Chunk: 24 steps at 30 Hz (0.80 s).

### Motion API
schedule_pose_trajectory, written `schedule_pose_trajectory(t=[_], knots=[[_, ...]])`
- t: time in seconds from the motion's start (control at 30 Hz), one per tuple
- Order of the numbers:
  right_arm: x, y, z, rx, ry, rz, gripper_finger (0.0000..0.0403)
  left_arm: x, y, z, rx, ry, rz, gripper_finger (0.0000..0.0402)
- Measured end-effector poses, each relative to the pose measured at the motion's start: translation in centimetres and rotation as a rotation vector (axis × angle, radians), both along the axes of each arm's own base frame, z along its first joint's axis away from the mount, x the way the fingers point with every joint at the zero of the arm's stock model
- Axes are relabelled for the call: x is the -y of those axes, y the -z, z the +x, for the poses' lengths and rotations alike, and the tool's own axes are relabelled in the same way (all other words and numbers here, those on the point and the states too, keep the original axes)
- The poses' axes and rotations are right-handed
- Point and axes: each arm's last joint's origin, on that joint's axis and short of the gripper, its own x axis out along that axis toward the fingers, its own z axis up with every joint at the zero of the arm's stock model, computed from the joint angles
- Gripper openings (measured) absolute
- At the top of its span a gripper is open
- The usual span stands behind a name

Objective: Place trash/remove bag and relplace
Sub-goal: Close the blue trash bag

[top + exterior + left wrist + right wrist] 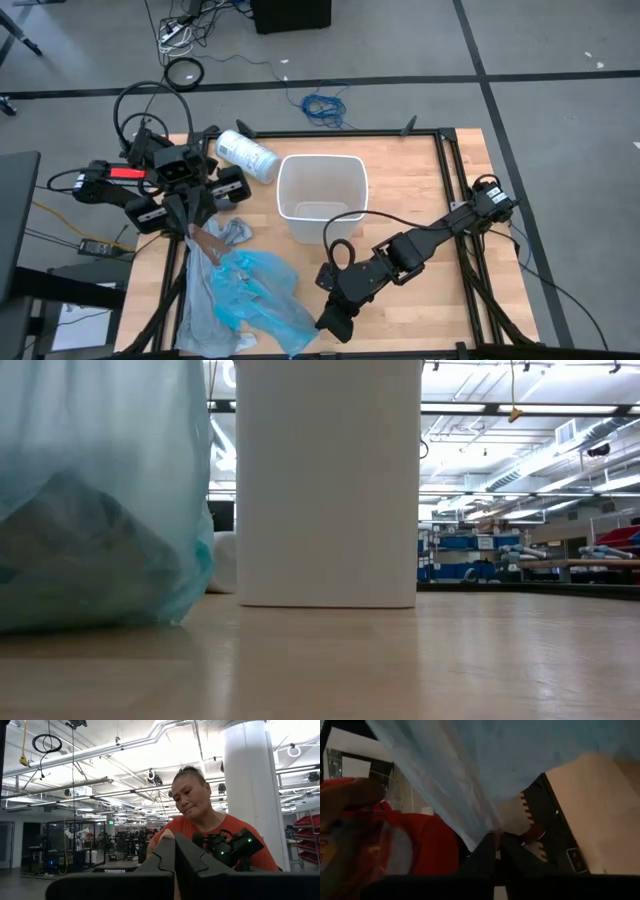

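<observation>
The light-blue bag (255,295) lies crumpled on the table near the front edge, left of centre, and fills the left of the low view as the bag (100,510). A darker mass shows through its wall; the trash itself is hidden. My right gripper (328,322) is shut on the bag's right near edge. A grey liner (205,290) trails from my left gripper (195,222), which is raised at the table's left with fingers shut and tipped upward. The empty white bin (322,198) stands upright at the table's middle. My left gripper appears to pinch the grey liner's upper end (200,235) between its shut fingers; in its wrist view only a pale tip (168,834) shows at the fingertips. The liner hangs slack below, its lower part on the table. My right gripper pinches a tapering corner of the bag's edge (490,834) between its two fingers, at their free ends. It comes slanting down from the table's right. The film spreads away from the fingers, and the rest of the bag lies on the table.
A white printed roll (247,155) lies at the back left beside the bin. A black frame rail (452,200) runs along the table's right side. A person in an orange top (210,835) stands beyond the table. Bare wood lies right of the bin.
</observation>
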Motion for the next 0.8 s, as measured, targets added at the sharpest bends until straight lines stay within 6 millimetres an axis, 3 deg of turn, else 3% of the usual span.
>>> schedule_pose_trajectory(t=[0.2, 0.53, 0.67, 0.8], knots=[[0.2, 0.2, 0.0, 0.006, 0.068, -0.059, 0.0001, 0.0, 0.0, 0.0, 0.001, -0.001, 0.000, 0.0005], [0.2, 2.6, -2.9, -0.315, 0.316, -0.223, 0.0000, 0.1, 0.5, 0.6, -0.073, -0.003, 0.028, 0.0005], [0.8, 1.3, -4.2, -0.367, 0.397, -0.308, 0.0000, 0.1, 1.0, 1.1, -0.147, -0.005, 0.037, 0.0005], [1.2, -1.1, -4.6, -0.296, 0.435, -0.350, 0.0000, 0.0, 1.2, 1.6, -0.143, -0.040, 0.044, 0.0005]])
